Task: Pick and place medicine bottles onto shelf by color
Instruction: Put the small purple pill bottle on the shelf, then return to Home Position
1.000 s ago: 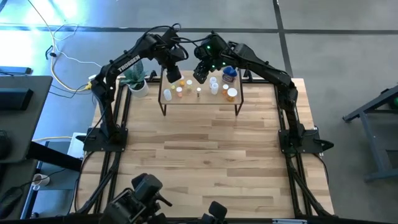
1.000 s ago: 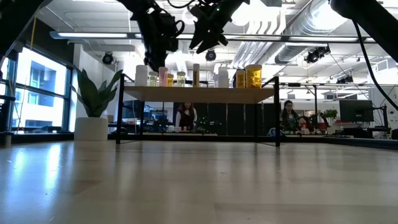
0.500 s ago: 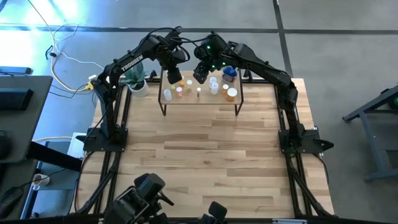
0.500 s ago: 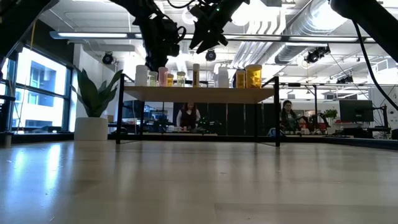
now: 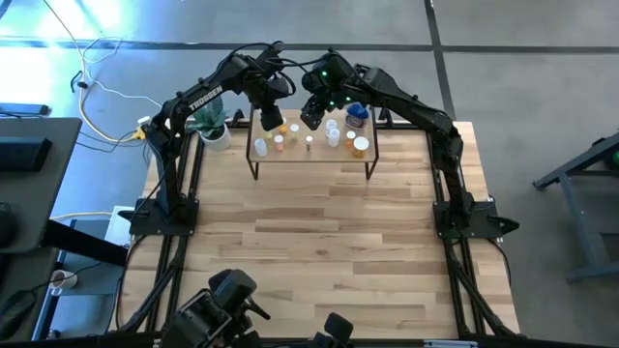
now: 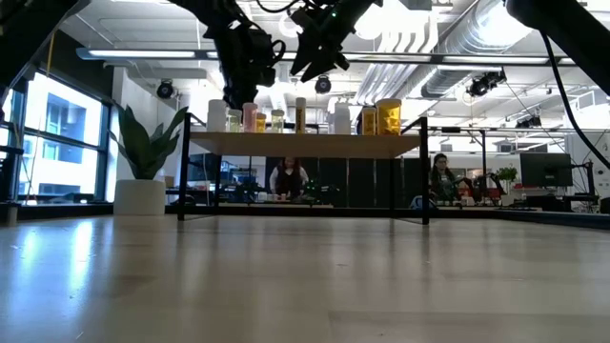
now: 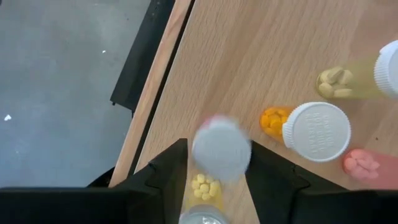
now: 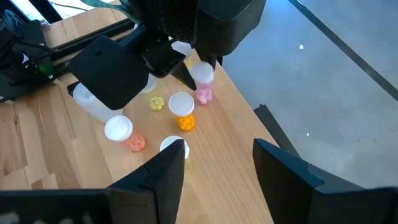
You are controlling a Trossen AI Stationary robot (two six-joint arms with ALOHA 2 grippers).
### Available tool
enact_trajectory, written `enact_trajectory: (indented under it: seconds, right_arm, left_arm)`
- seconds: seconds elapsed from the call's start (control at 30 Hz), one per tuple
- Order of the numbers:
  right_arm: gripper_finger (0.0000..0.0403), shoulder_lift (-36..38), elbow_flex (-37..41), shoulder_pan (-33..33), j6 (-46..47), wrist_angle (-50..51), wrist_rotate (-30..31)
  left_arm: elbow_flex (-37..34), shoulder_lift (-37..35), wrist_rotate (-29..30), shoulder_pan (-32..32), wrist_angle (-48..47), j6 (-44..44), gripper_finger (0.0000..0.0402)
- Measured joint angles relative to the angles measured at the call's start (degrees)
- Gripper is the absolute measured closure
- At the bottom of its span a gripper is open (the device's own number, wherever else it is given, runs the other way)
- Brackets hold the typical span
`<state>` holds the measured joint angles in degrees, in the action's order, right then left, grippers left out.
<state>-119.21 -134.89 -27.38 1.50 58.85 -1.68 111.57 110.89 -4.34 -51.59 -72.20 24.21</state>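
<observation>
My left gripper hangs straight over a white-capped bottle standing upright at the shelf edge, fingers loosely either side of it; I cannot tell if they grip.

One shelf carries roughly ten medicine bottles; two arms, one potted plant, two people.

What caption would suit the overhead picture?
Two robot arms reach over a small shelf of pill bottles, left hand and right hand above its rear edge.
</observation>
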Motion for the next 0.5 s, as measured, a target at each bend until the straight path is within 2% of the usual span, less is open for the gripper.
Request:
enact_trajectory:
  seconds: [0.23,0.5]
  right_arm:
    - [0.0221,0.0,0.0,0.0,0.0,0.0,0.0]
    - [0.0221,0.0,0.0,0.0,0.0,0.0,0.0]
  left_arm:
    - [0.0,0.0,0.0,0.0,0.0,0.0,0.0222]
    - [4.1,0.0,0.0,0.0,-0.5,0.0,0.0214]
